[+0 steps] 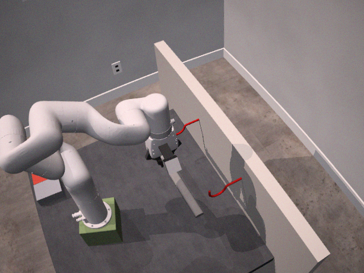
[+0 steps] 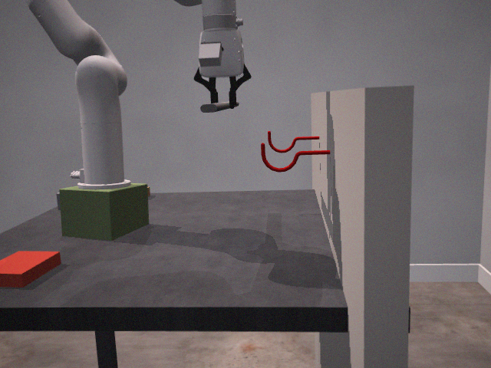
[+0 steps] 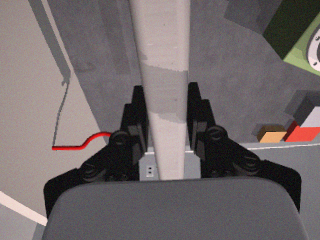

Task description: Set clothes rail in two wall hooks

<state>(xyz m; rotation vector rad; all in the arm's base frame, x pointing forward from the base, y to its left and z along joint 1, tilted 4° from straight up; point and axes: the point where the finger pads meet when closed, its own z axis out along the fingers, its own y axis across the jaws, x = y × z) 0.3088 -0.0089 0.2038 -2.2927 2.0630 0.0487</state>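
My gripper (image 2: 222, 100) is shut on the grey clothes rail (image 1: 183, 186) and holds it level, high above the table. The rail runs roughly along the wall and also shows in the side view (image 2: 217, 106) and between my fingers in the wrist view (image 3: 163, 60). Two red wall hooks stick out of the beige wall panel (image 1: 235, 147): the far hook (image 1: 187, 125) and the near hook (image 1: 223, 187). In the side view the hooks (image 2: 283, 152) sit lower than the rail and to its right, apart from it. One hook shows in the wrist view (image 3: 83, 143).
The arm's green base block (image 1: 101, 222) stands at the table's near left. A red and grey block (image 1: 45, 186) lies at the left edge and shows in the side view (image 2: 25, 267). The wall panel bounds the table's right side.
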